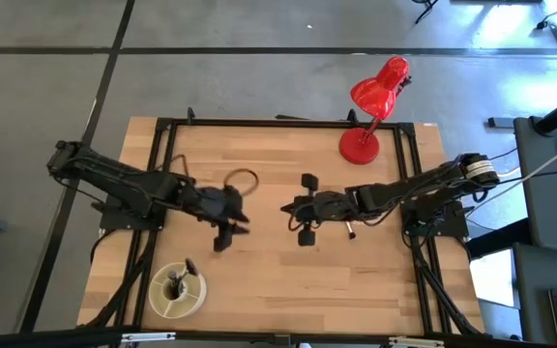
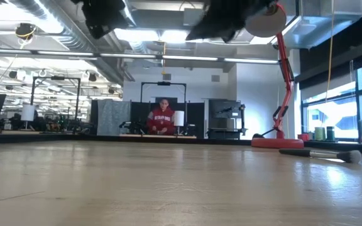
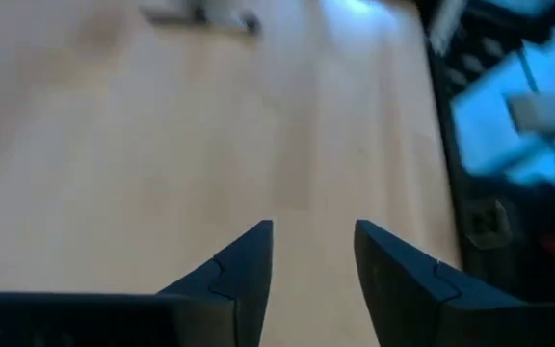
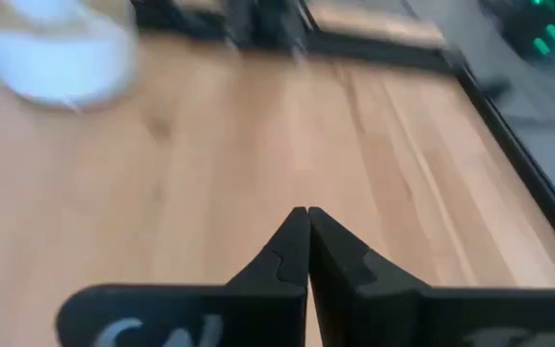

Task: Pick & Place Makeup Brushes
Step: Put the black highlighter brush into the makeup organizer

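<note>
One makeup brush, dark with a pale bristle tip, lies flat on the table right of centre. It also shows small in the high view, beside my right arm, and blurred in the left wrist view. A white round holder at the near left has dark brushes standing in it. My left gripper hangs over the table's middle left, open and empty. My right gripper hangs over the middle, facing the left one, shut with nothing between its fingers.
A red desk lamp stands at the far right of the table. A cable loop lies behind my left gripper. The wooden table top is framed by black rails. A person sits far off in the room.
</note>
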{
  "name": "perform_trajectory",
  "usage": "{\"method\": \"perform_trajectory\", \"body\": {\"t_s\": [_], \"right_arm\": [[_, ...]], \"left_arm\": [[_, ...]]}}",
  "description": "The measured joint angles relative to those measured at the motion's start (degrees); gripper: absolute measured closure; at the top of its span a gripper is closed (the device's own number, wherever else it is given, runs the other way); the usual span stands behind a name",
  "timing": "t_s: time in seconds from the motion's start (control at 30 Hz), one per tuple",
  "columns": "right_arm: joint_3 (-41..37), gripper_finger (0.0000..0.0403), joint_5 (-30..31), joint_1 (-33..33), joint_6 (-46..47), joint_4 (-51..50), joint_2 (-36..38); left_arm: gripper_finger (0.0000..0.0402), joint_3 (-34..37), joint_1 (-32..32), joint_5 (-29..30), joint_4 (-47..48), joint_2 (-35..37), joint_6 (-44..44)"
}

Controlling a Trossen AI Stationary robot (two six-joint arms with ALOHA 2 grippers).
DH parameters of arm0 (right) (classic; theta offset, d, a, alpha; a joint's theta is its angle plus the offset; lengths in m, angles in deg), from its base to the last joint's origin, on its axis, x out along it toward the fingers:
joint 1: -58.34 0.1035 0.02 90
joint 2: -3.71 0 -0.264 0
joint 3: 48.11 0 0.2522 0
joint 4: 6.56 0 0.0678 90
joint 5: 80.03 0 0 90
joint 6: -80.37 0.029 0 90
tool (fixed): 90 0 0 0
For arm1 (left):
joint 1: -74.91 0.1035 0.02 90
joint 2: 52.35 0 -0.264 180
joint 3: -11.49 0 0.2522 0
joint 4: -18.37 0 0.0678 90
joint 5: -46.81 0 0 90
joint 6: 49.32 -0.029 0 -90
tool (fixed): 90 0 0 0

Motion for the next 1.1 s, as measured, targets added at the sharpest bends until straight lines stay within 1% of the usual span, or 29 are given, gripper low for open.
{"method": "perform_trajectory", "body": {"t_s": [0.1, 0.17, 0.27, 0.33, 0.4, 0.47, 0.6, 0.73, 0.93, 1.1], "right_arm": [[0.0, 0.0398, 4.22, 0.33, 1.7, -4.81, 0.0], [0.0, 0.0398, 5.65, 0.67, 2.36, -7.02, -0.02], [0.0, 0.0398, 7.12, 1.2, 2.95, -8.01, -0.04], [0.0, 0.0398, 7.29, 1.65, 2.98, -8.09, -0.04], [0.0, 0.0397, 8.02, 2.41, 3.0, -8.14, -0.04], [0.0, 0.0397, 9.4, 3.25, 2.98, -8.12, -0.04], [0.0, 0.0397, 11.38, 4.41, 2.94, -8.13, -0.04], [0.0, 0.0397, 12.83, 5.1, 2.47, -8.2, -0.07], [0.02, 0.0397, 12.79, 5.13, 1.88, -8.32, -0.09], [0.02, 0.0397, 12.87, 5.13, 1.84, -8.34, -0.1]], "left_arm": [[0.0263, -4.27, -2.38, -5.3, 3.64, -5.3, 2.66], [0.0264, -7.48, -3.88, -9.76, 7.14, -8.56, 5.22], [0.0265, -12.61, -5.8, -17.24, 15.59, -12.22, 8.78], [0.0266, -15.71, -7.05, -19.79, 22.92, -13.86, 10.81], [0.0269, -18.15, -8.18, -19.78, 29.07, -14.65, 12.58], [0.0273, -19.74, -9.05, -18.43, 33.85, -14.72, 14.96], [0.0283, -20.44, -10.59, -18.0, 38.57, -13.93, 21.11], [0.0295, -20.48, -13.24, -18.33, 40.93, -13.52, 26.9], [0.0311, -20.48, -18.29, -25.42, 41.14, -13.49, 38.5], [0.0324, -20.48, -22.19, -25.0, 41.16, -12.76, 43.77]]}}
